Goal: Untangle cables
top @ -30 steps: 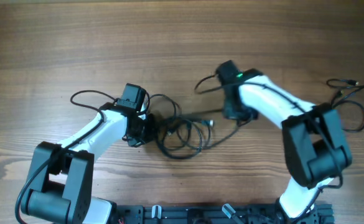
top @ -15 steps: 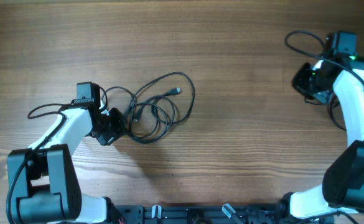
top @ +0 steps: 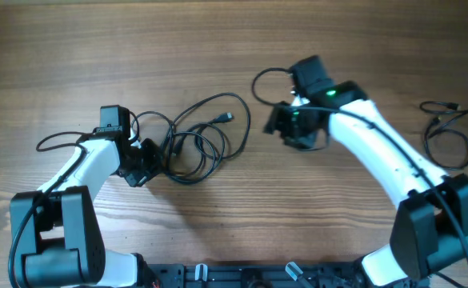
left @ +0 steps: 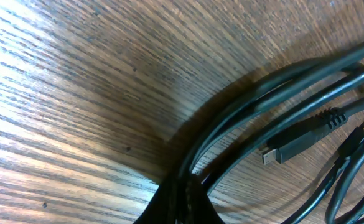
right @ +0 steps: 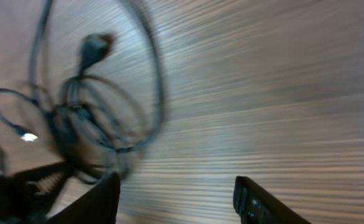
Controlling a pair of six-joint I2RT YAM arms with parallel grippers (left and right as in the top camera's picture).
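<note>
The cables lie knotted at about 9 o'clock from the middle of the table. One lone cord lies well apart at 3 o'clock, near the edge.

My left gripper sits at the knot's 9 o'clock side. On the left wrist view several strands run down into its dark tip, so I read it as clamped on the cables there. My right gripper hangs just off the knot's 3 o'clock side. Its jaws are spread and there is nothing between them.

I expect these cords to be light, limp and a bit springy. They should hold their coils, slide easily on the wood, and drag the whole bundle along if I pull one strand. They are thin and smooth, so a pinch in the middle of a strand could slip.

I'd take hold behind the plug end, at the knot's 1 o'clock, where the thicker moulding gives the fingers something to catch. Failing that, I'd take the outer loop, and I'd pull slowly against the left-hand anchor.
</note>
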